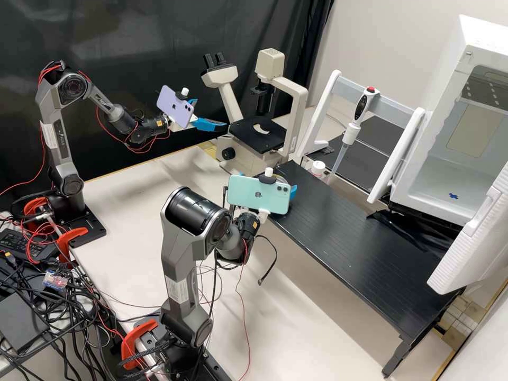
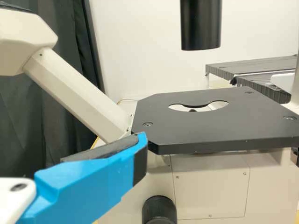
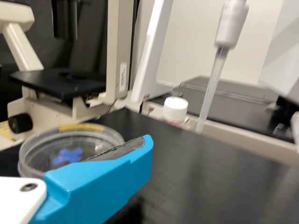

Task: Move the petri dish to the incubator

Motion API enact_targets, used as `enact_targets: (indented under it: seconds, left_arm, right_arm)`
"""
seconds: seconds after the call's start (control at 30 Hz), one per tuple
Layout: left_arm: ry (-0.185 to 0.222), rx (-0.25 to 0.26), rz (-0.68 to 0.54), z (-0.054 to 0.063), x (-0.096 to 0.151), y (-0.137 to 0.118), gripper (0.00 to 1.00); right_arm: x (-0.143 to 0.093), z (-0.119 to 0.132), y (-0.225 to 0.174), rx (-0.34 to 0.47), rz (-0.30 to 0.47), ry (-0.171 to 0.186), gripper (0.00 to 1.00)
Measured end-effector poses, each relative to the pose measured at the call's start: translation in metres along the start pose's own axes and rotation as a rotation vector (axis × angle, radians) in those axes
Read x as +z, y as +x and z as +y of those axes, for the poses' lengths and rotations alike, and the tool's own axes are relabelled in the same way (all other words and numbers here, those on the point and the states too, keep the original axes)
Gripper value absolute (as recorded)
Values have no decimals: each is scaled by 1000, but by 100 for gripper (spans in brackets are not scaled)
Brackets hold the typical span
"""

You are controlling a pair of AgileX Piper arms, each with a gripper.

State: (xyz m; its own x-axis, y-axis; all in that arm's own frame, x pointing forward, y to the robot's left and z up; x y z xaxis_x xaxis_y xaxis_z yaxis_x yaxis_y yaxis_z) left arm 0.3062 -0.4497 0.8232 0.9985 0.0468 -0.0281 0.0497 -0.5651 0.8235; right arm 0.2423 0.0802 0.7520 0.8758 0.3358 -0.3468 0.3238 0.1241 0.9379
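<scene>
Left pincer (image 1: pixel 212 117) is gaping; right pincer (image 1: pixel 293 191), also gaping, is awaiting pickup: gripping dish (image 3: pixel 67 147), then carrying toward incubator (image 1: pixel 442 174), three o'clock.

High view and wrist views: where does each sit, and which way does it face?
High: fixed off the robot, looking forward and down on the bench; left arm and right arm show.
Left wrist: on that wrist, facing the microscope; one blue finger shows.
Right wrist: on that wrist, facing the petri dish and pipette; one blue finger shows.
High and right wrist share the pipette.
</scene>
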Motion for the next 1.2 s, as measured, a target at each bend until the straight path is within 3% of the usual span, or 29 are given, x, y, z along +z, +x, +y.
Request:
enact_targets:
  seconds: [0.4, 0.43, 0.57, 1.2]
  left_arm:
    - [0, 0, 0, 0, 0, 0, 100]
    - [0, 0, 0, 0, 0, 0, 100]
    - [0, 0, 0, 0, 0, 0, 100]
    - [0, 0, 0, 0, 0, 0, 100]
  right_arm:
    - [9, -4, 7, -29, -17, 48, 100]
    - [9, -3, 7, -28, -15, 53, 0]
    - [11, -3, 7, -36, -17, 68, 0]
    - [13, -2, 6, -37, -26, 55, 0]
